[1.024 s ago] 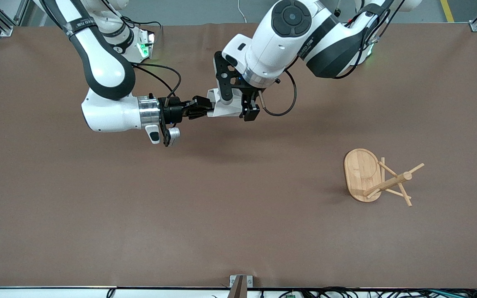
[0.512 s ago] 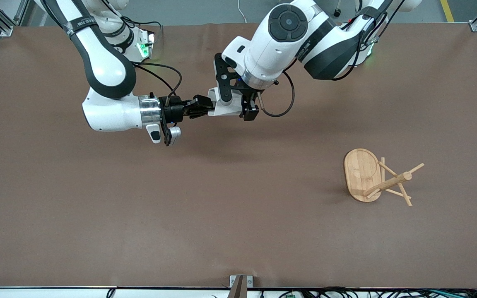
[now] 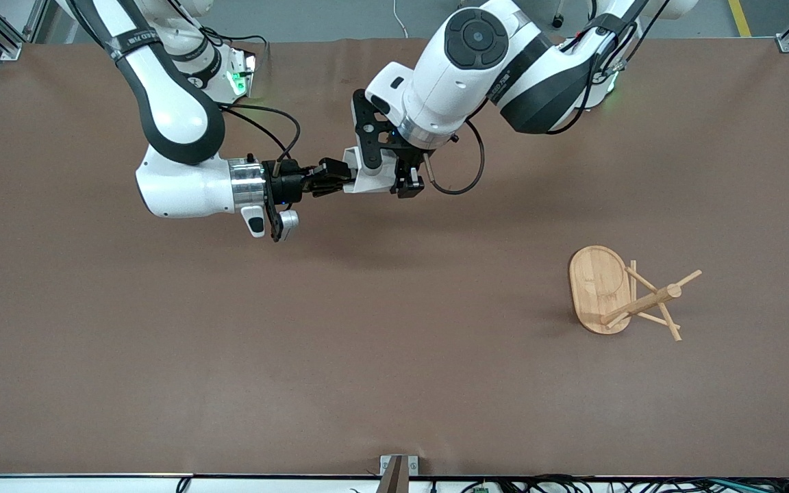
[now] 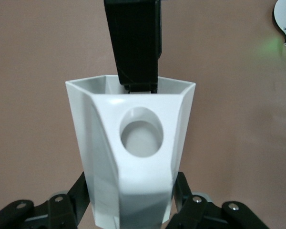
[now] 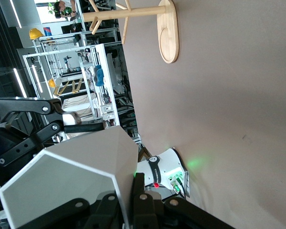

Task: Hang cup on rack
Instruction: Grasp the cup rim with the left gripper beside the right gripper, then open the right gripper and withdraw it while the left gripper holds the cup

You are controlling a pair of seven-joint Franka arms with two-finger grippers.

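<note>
The white faceted cup [image 3: 369, 179] is held in the air over the table's middle, toward the robots' side. My right gripper [image 3: 341, 179] is shut on its rim: in the right wrist view the cup's wall [image 5: 76, 176] is pinched between the right gripper's [image 5: 129, 198] two fingers. My left gripper [image 3: 403, 185] is shut on the cup's base; its fingers [image 4: 81, 191] flank the cup [image 4: 102, 143], whose handle hole faces the left wrist camera. The bamboo rack [image 3: 641, 301] lies tipped on its side toward the left arm's end of the table, its oval base [image 3: 596, 284] on edge.
The brown table mat [image 3: 367, 356] spreads all round. The rack also shows in the right wrist view [image 5: 133, 12]. A metal bracket [image 3: 394, 469] sits at the table edge nearest the front camera.
My left gripper has closed on the cup's base. The cup and the right gripper have stayed in place.
</note>
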